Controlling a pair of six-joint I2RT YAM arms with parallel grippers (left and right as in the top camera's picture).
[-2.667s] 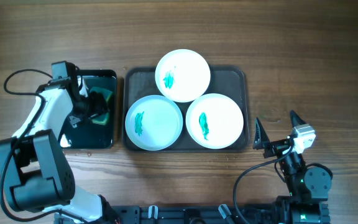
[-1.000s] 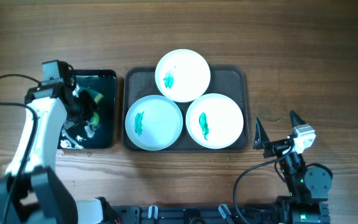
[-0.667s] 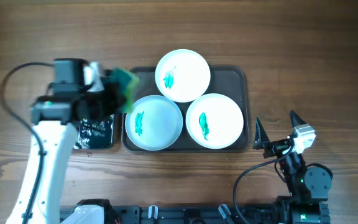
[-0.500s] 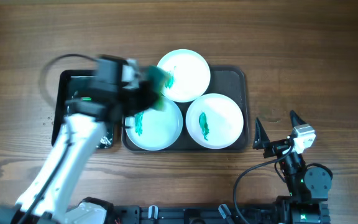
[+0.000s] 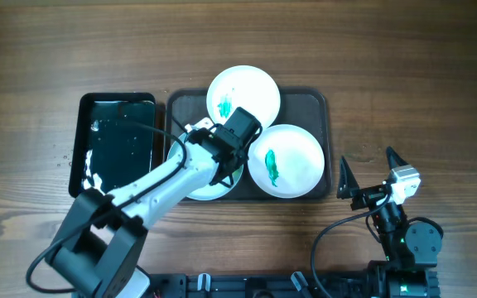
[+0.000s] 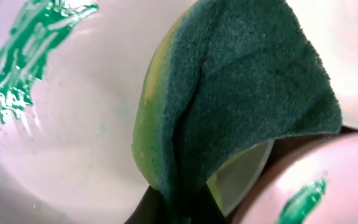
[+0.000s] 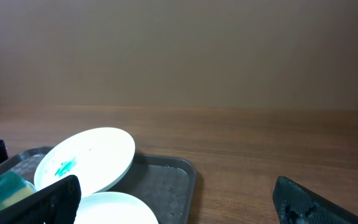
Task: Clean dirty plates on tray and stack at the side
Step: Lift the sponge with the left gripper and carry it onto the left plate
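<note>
Three dirty plates lie on the dark tray [image 5: 309, 106], each with a green smear: a top plate [image 5: 255, 87], a right plate [image 5: 298, 161] and a left plate [image 5: 218, 189] mostly under my left arm. My left gripper [image 5: 232, 165] is shut on a green sponge [image 6: 247, 106], which hangs folded over the left plate [image 6: 73, 137] near its right rim, beside that plate's smear [image 6: 30, 56]. The right plate [image 6: 334, 174] shows at the lower right of that view. My right gripper [image 5: 367, 164] stands open and empty off the tray's right front corner, fingers [image 7: 303, 202] wide apart.
A smaller black tray [image 5: 118, 112], wet with bits of foam, lies left of the plate tray. Bare wooden table [image 5: 421, 74] stretches to the right and behind. The top plate [image 7: 86, 158] leans on the tray's back rim.
My left arm has lifted the sponge out of the black tray and swung right, now over the left plate between the three plates. The right arm has not moved.
</note>
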